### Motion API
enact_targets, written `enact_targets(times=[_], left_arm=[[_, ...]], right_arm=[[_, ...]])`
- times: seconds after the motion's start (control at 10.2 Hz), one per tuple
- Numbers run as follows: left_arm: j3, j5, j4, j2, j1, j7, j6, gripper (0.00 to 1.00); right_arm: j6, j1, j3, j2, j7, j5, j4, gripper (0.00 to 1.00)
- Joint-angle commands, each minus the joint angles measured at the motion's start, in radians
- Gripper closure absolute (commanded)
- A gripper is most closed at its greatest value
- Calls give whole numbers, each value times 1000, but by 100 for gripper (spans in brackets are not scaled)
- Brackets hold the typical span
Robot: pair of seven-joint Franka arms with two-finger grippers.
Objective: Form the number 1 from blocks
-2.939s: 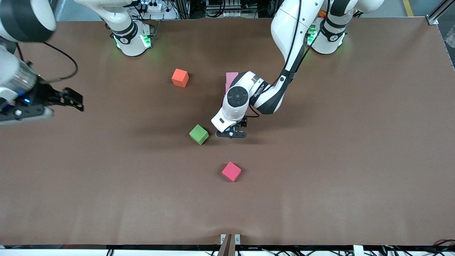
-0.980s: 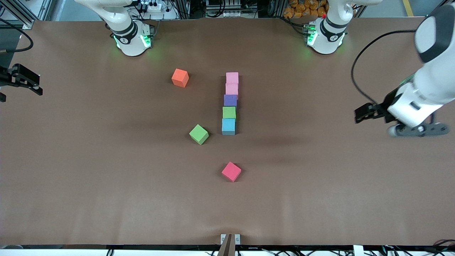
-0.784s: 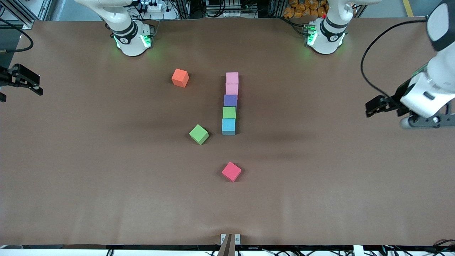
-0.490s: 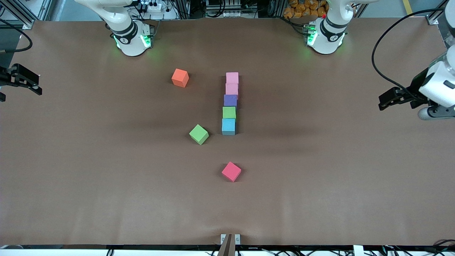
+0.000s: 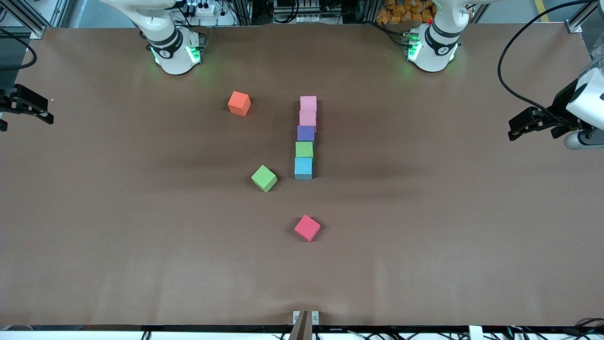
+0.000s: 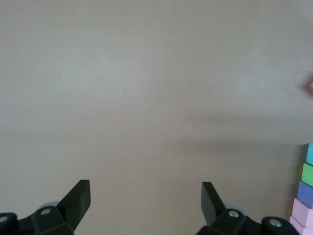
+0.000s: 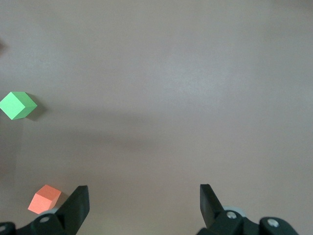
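Note:
Five blocks form a straight touching column mid-table: two light pink [image 5: 308,103] [image 5: 307,118], purple [image 5: 306,133], green [image 5: 304,149] and, nearest the front camera, light blue [image 5: 303,168]. An orange block [image 5: 239,103] lies apart toward the right arm's end. A second green block [image 5: 264,178] sits beside the light blue one, and a red-pink block [image 5: 307,227] lies nearer the camera. My left gripper [image 5: 519,125] [image 6: 145,191] hangs open and empty over the table's left-arm end. Open and empty too, my right gripper [image 5: 33,106] [image 7: 144,193] hangs over the right-arm end.
The brown table [image 5: 424,236] carries only the blocks. The right wrist view shows the loose green block [image 7: 18,105] and the orange block [image 7: 44,199]. The column's blocks [image 6: 305,193] sit at the rim of the left wrist view.
The left arm has pulled away from the column to its own end of the table, leaving the light blue block in line. The right gripper has moved a little up and outward.

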Motion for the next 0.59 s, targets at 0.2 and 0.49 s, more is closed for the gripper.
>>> enact_targets(times=[0.2,0.49], left_arm=[[-26,25,-12,-53,12,9,-24,0],[-29,25,-12,-65,7,11,-45,0]], right_arm=[[-24,-11,12,-1,8,21,14,0],[-24,-13,11,-1,10,21,14,0]])
